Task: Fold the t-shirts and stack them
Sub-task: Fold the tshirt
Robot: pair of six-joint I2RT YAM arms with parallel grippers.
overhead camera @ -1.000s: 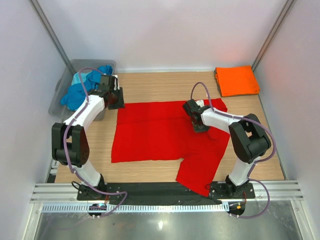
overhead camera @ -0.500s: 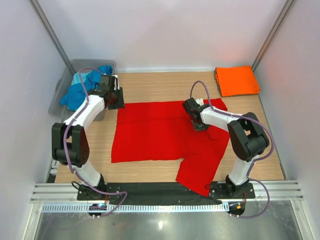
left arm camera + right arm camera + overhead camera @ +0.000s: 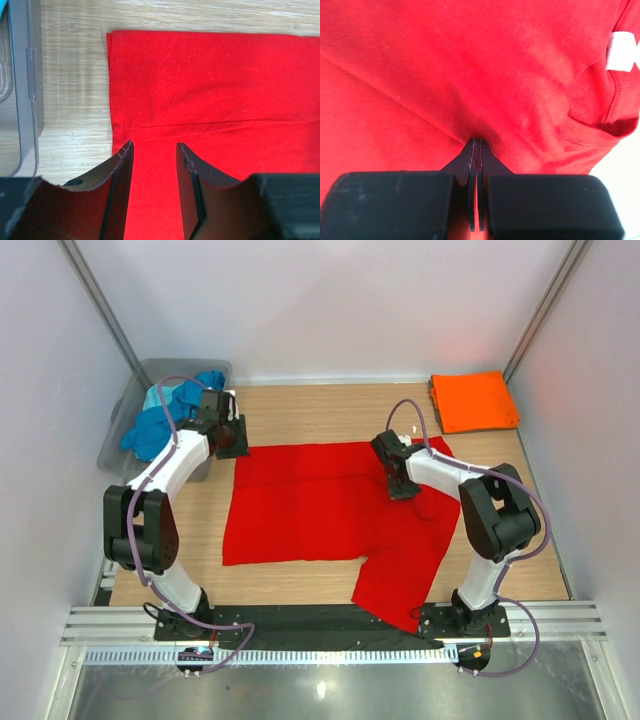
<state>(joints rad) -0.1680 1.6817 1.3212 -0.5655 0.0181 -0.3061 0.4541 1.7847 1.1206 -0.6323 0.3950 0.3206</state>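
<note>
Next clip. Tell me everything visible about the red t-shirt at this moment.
The red t-shirt is bright, plain soft cloth, spread flat on the wooden table between the arms. A straight crease runs across it near its far edge. A flap, likely a sleeve, juts toward the near edge on the right. A white label shows by the collar. The right gripper is shut, its tips resting on the cloth. The left gripper stands open over its far left corner.

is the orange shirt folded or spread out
Folded: the orange t-shirt lies as a compact, neat rectangle with no sleeves or collar showing, at the far right corner of the table.
</note>
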